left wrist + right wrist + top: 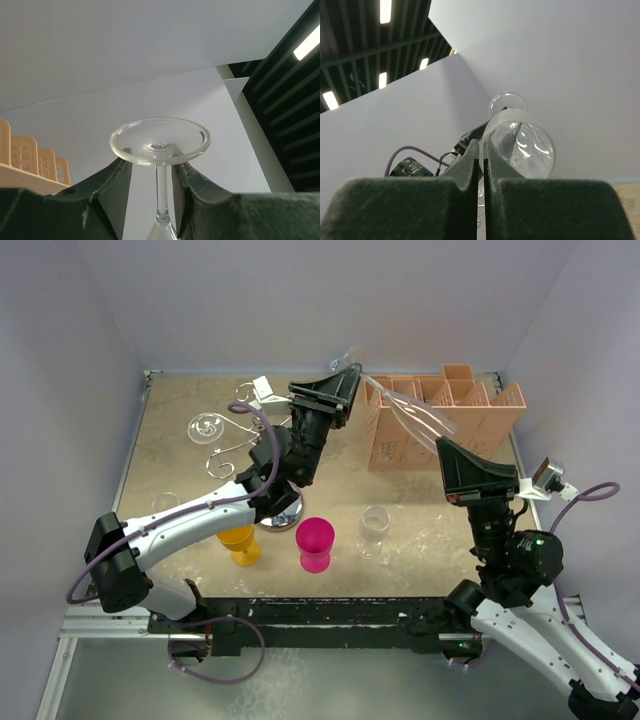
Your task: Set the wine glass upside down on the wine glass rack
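A clear wine glass hangs in the air between both grippers, lying at a slant above the orange-pink box. My left gripper stands round its stem just under the foot; the jaws are apart with a gap on each side of the stem. My right gripper is shut on the rim of the bowl, pinching the glass wall between its fingers. The wine glass rack, silver wire with scroll arms, stands at the left; its round base is mostly hidden by my left arm.
An orange-pink slotted box stands at the back right and shows in the left wrist view. A yellow goblet, a magenta goblet and a small clear glass stand near the front. Another clear glass stands at the left.
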Robot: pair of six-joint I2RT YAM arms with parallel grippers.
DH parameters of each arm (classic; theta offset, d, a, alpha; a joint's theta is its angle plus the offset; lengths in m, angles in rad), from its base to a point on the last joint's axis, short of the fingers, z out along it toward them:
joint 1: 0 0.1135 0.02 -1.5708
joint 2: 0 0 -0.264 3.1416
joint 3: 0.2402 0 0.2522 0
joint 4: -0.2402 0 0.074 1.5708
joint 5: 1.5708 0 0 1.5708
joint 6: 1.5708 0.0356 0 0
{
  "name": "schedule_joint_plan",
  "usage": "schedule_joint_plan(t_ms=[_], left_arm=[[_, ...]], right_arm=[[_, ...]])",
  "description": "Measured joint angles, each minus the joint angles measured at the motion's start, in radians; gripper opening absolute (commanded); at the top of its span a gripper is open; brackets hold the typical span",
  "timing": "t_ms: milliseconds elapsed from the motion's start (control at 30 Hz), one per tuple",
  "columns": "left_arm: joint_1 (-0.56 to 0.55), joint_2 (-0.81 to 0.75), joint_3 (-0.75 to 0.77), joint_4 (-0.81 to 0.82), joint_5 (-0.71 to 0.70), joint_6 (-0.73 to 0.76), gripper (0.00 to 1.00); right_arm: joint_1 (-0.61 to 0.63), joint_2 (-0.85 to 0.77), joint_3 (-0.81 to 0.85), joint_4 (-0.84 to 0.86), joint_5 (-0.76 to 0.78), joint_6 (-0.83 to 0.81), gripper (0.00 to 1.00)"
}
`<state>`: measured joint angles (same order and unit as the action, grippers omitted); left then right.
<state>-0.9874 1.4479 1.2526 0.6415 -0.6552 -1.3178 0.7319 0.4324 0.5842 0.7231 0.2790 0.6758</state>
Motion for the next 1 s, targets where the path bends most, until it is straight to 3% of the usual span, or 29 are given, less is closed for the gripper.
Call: schedule_joint_plan(t_ms=[167, 400, 533, 700, 800, 833, 867, 900, 933, 1000], left_arm=[[-0.003, 0.000, 0.000, 0.006, -0.002, -0.007, 0.34], [-0.002, 0.016, 0.042, 0.000, 0.000, 0.014, 0.19], [-0.002, 0.016, 0.055, 0.000, 0.000, 0.040, 0.17], [-0.001, 0.016, 0.055, -0.003, -0.001, 0.073, 0.00], [-0.002, 0.011, 0.055, 0.008, -0.011, 0.089, 0.00], [-0.002, 0.008, 0.055, 0.008, -0.012, 0.100, 0.00], [-0.002, 0.003, 0.054, 0.008, -0.012, 0.113, 0.00], [-0.003, -0.002, 0.052, 0.009, -0.011, 0.131, 0.00], [-0.005, -0.008, 0.050, 0.009, -0.011, 0.150, 0.00], [-0.005, -0.018, 0.050, 0.010, -0.016, 0.201, 0.00]], right_arm=[[0.000, -0.013, 0.000, -0.024, -0.034, 0.008, 0.00], [0.000, 0.006, 0.007, -0.036, -0.064, 0.040, 0.00], [0.000, 0.039, 0.021, -0.027, -0.072, 0.065, 0.00], [0.000, 0.053, 0.022, -0.018, -0.091, 0.083, 0.00], [0.000, 0.050, 0.022, -0.037, -0.088, 0.087, 0.00], [0.000, 0.048, 0.022, -0.042, -0.087, 0.090, 0.04], [0.000, 0.044, 0.022, -0.051, -0.087, 0.092, 0.14], [0.000, 0.038, 0.022, -0.064, -0.084, 0.094, 0.26], [0.000, 0.032, 0.023, -0.080, -0.080, 0.098, 0.46], [0.000, 0.021, 0.030, -0.121, -0.062, 0.100, 0.64]])
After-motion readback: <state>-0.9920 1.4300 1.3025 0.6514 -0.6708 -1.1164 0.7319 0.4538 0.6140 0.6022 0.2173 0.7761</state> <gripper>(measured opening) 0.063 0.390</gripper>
